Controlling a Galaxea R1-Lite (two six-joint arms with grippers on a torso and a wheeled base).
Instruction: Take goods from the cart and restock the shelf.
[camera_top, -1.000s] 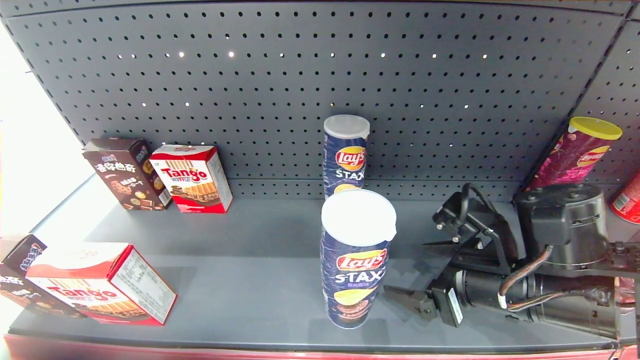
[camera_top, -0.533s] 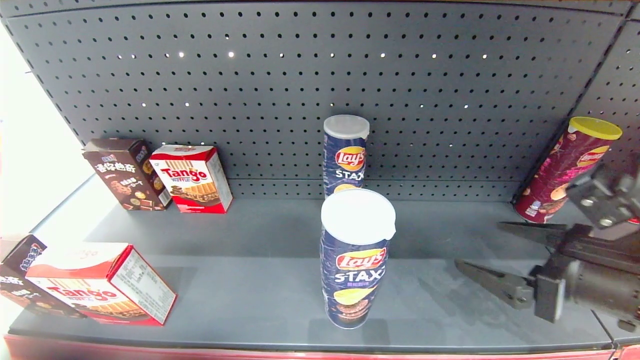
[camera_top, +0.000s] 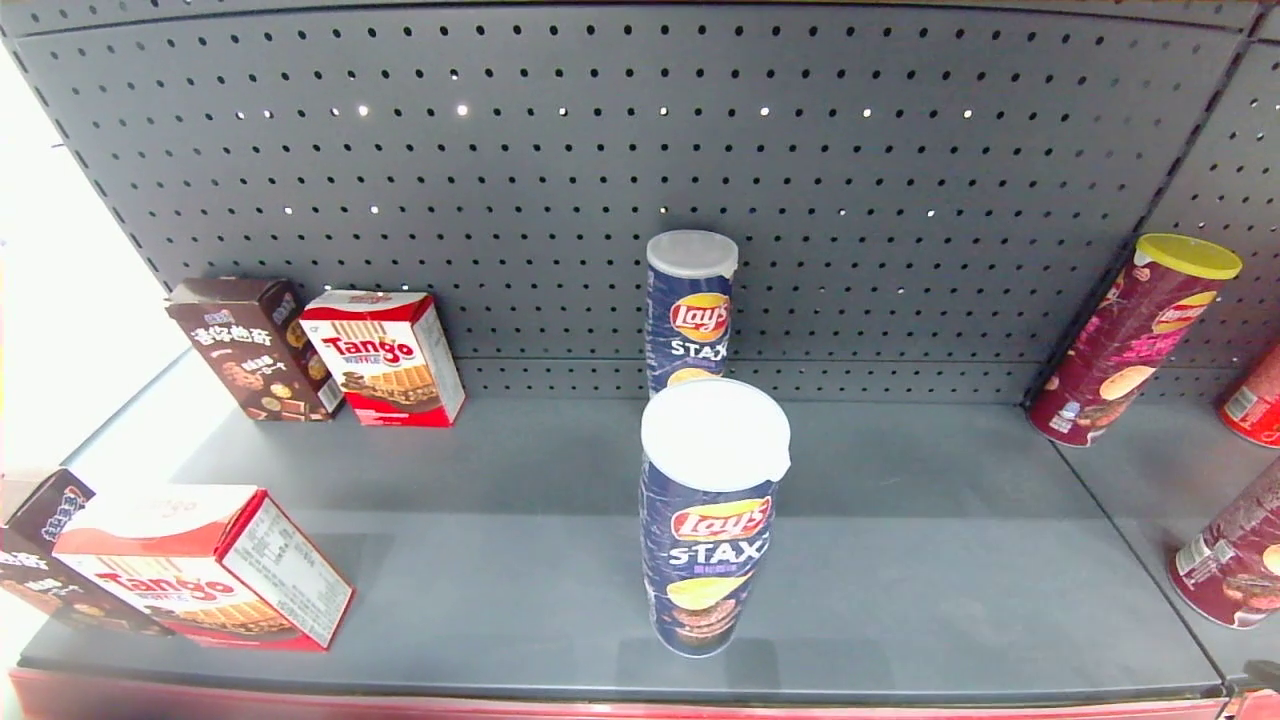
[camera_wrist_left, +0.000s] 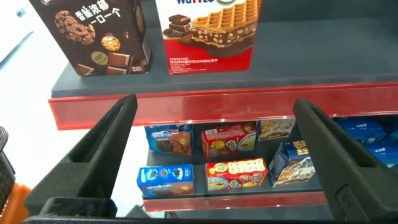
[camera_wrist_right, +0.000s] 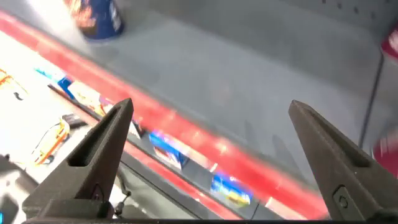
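Observation:
Two dark blue chip cans stand on the grey shelf (camera_top: 900, 560): one at the front middle (camera_top: 708, 520), one behind it against the pegboard (camera_top: 690, 310). The front can also appears in the right wrist view (camera_wrist_right: 94, 17). My right gripper (camera_wrist_right: 214, 162) is open and empty, out in front of the shelf's red front edge (camera_wrist_right: 186, 127). My left gripper (camera_wrist_left: 214, 162) is open and empty too, below and in front of the shelf's left end, facing a brown cookie box (camera_wrist_left: 93, 34) and a red wafer box (camera_wrist_left: 208, 34).
Brown (camera_top: 250, 345) and red (camera_top: 385, 355) boxes stand at the back left, a red box (camera_top: 200, 570) at the front left corner. A maroon can (camera_top: 1135, 335) leans at the right divider, more cans (camera_top: 1230, 560) beyond it. Lower shelves hold small boxes (camera_wrist_left: 230, 158).
My right arm has pulled back from beside the front blue can, moving right and out of the head view. The can stays standing where it was.

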